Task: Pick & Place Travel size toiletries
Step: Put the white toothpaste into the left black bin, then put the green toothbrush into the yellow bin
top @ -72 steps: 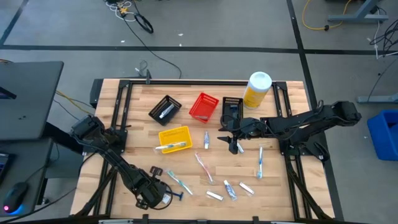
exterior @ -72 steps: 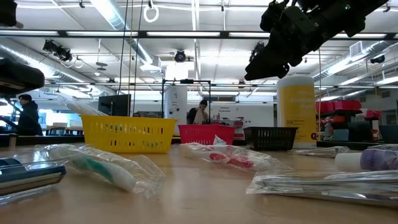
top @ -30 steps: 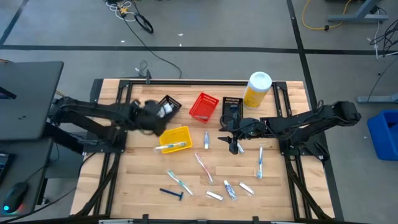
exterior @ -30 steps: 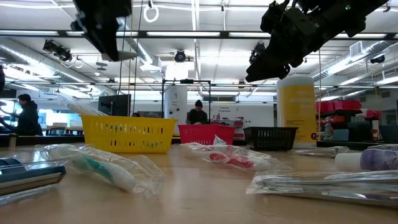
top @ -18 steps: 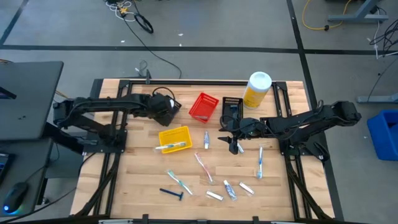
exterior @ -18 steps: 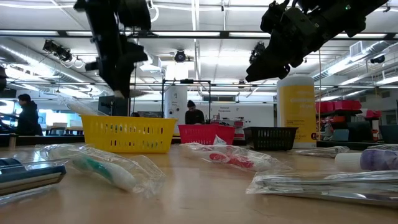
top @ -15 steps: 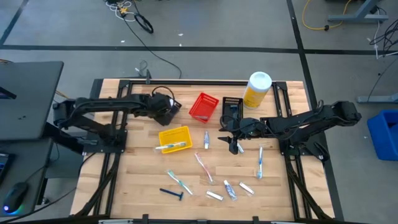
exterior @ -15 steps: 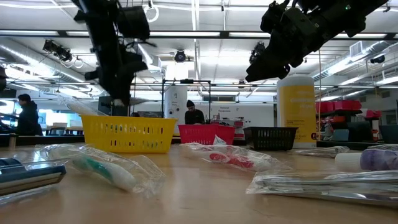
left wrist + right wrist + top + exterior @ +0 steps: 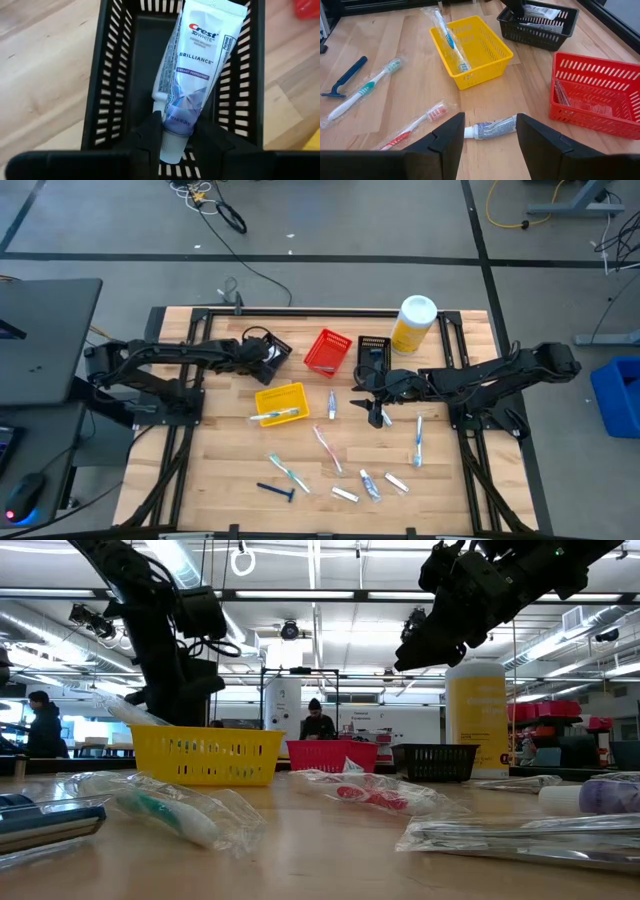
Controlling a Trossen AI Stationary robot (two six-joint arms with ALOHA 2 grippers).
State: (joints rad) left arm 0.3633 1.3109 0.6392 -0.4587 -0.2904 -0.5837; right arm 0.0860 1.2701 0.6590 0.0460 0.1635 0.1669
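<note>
The yellow basket [image 9: 281,392] has one wrapped toothbrush [image 9: 278,416] lying in it. Just beyond it, toward the far edge, stands a black basket [image 9: 100,75]. The left gripper [image 9: 176,125] hangs over this one with its jaws narrow, pinching the cap end of a white toothpaste tube [image 9: 192,65]. The tube points away from the jaws along the length of the basket and is already inside its walls. I think only the letting go is left. A second white item seems to lie under it.

To the right of the yellow basket, the right gripper [image 9: 489,119] hovers with wide, empty jaws above another small tube [image 9: 495,126] on the wood. Its long axis runs from one finger to the other, so I judge the wrist must turn before closing. This arm is the nearer one.

Counted from the yellow basket outward:
- four baskets: one yellow, one red [image 9: 328,351], two black
- one dark blue razor [image 9: 275,490]
- at least three toothbrushes on the bare wood
- three more small tubes in the near group

The big bottle [image 9: 414,323] is farthest.
</note>
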